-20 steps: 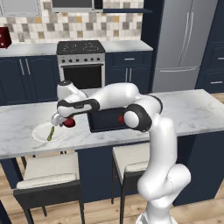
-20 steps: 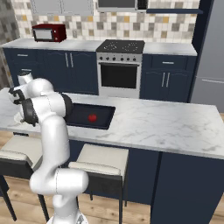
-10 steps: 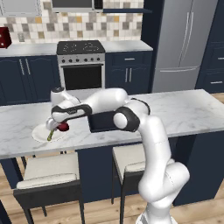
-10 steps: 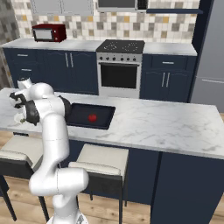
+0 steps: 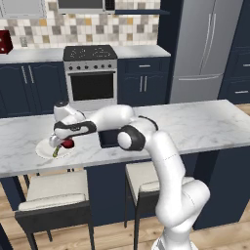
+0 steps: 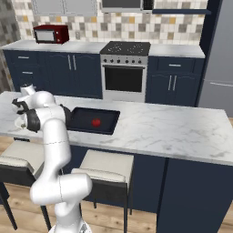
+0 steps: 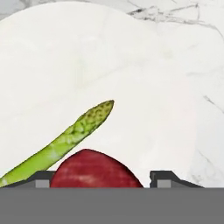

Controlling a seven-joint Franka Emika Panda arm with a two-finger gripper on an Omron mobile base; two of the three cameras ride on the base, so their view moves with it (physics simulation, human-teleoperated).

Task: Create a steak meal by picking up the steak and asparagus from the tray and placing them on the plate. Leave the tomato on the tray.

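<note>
Dark maroon fills the gap between the gripper's (image 7: 98,180) two finger tips in the hand view: the steak (image 7: 95,169) sits right there, its rounded top bulging up past both tips, and the jaws look pressed against its two sides. In the left base view the same gripper (image 5: 60,142) hangs low over the plate (image 5: 45,151) with the steak (image 5: 67,143) at its tip, just above or on the white surface; which of the two cannot be told.

The asparagus (image 7: 61,142) lies on the plate (image 7: 131,78) beside the held steak. In the hand view its long axis runs on a slant, stalk end by the left finger tip at the lower left, budded tip pointing away from the gripper toward the middle of the plate. It passes close along the steak's left shoulder; whether they touch is unclear. In the left base view the asparagus (image 5: 55,151) shows as a short green stick just below the gripper, lying flat.

The tray (image 6: 86,127) lies well off to the side of the gripper, behind the arm's elbow on the marble counter (image 6: 173,132), with the bright tomato (image 6: 96,122) resting near its middle.
</note>
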